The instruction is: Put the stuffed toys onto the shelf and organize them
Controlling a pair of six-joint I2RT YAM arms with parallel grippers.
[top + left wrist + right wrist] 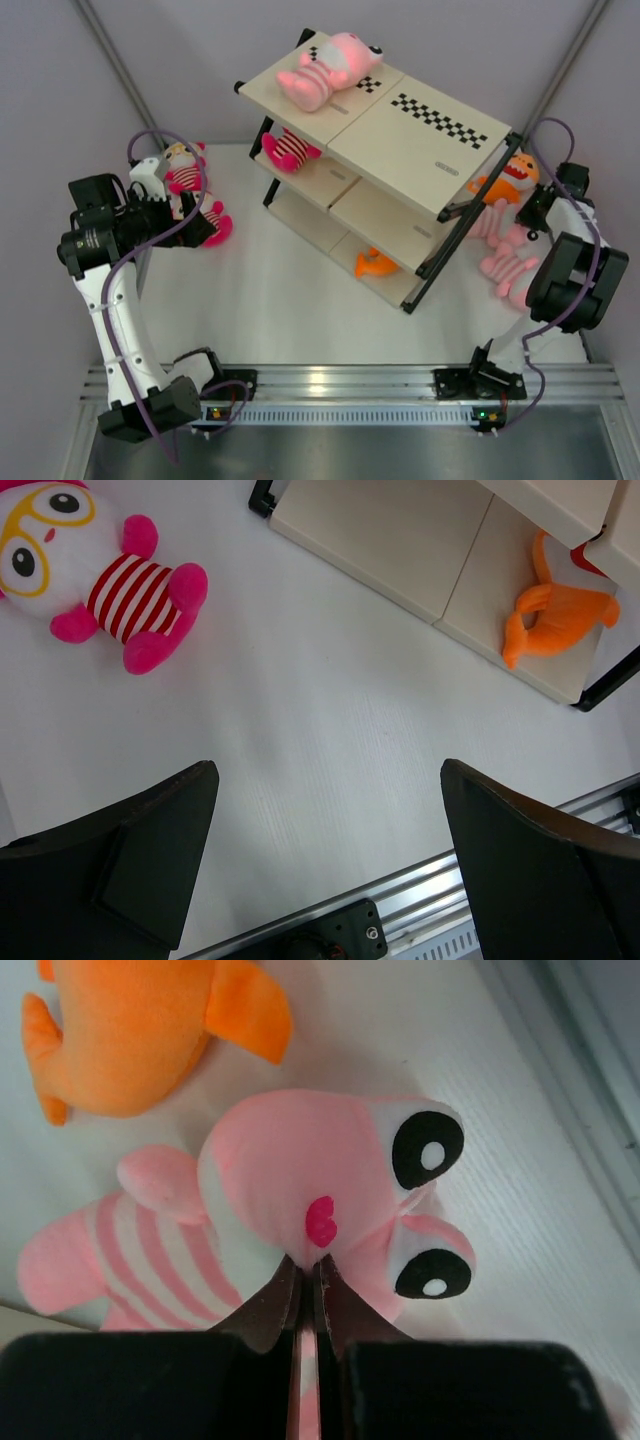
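The shelf (420, 135) stands at the back middle. It carries a pale-pink toy (335, 65) on top, a hot-pink striped toy (290, 150) on the middle tier and an orange toy (375, 262) on the bottom board (400, 540). To the shelf's right, my right gripper (310, 1265) is shut on the face fabric of a pale-pink striped toy (290, 1180) lying on the table. An orange toy (130, 1040) lies just beyond it. At the left, my left gripper (330, 780) hangs open over bare table, near a hot-pink toy (120, 595). Two hot-pink toys (185, 172) lie there.
The shelf's black frame leg (440, 255) stands close to the right-hand toys. A metal rail (340, 385) runs along the near edge, and grey walls close in the left, right and back. The orange toy on the bottom tier (555, 620) sits near the shelf's front corner.
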